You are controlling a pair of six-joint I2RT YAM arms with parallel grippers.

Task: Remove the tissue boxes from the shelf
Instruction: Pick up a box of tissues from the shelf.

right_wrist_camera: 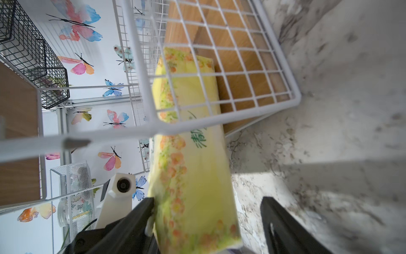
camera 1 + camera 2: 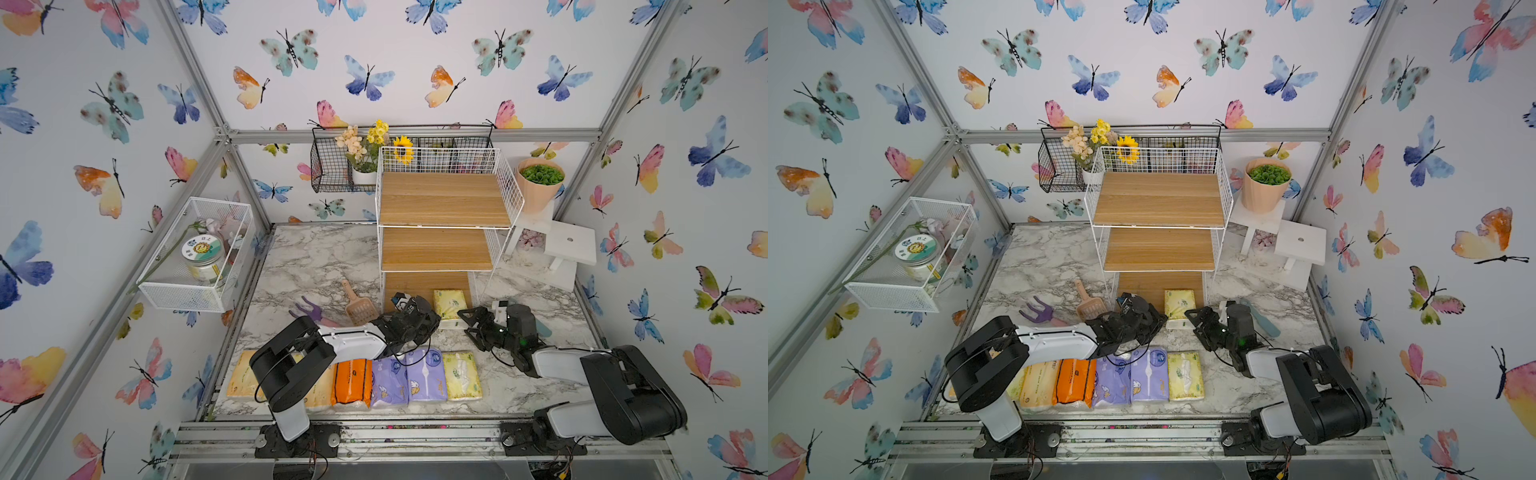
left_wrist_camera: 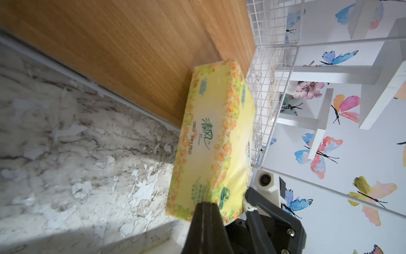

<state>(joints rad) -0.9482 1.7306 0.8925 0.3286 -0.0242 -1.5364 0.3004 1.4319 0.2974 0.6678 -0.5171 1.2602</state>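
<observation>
Tissue boxes (image 2: 426, 374) mostly down on marble table (image 2: 316, 266): row along front edge, peach, bright orange, two lilac, pale yellow-green, left end hidden under left arm (image 2: 353, 338), so count uncertain, maybe six or seven. One yellow-green pack (image 2: 450, 301) on shelf (image 2: 444, 199), far end on lowest board (image 2: 411, 286), near end poking out past front edge, tight beside right-hand wire wall (image 3: 263, 110)

Left arm: shoulder link upright from front rail, white forearm laid low and slanting across row toward shelf, wrist rolled over. Left gripper (image 3: 204, 209) clamped fully together, tips against near end of yellow-green pack; whether any wrapper caught between them, hard to tell from wrist view

Right arm (image 2: 557, 361): elbow bunched at front right corner, forearm reaching inward and low, wrist turned toward shelf front. Right gripper (image 1: 208, 200) spread wide astride same near end, one finger (image 1: 145, 211) touching pack's side, other standing clear over table, nothing gripped
</observation>
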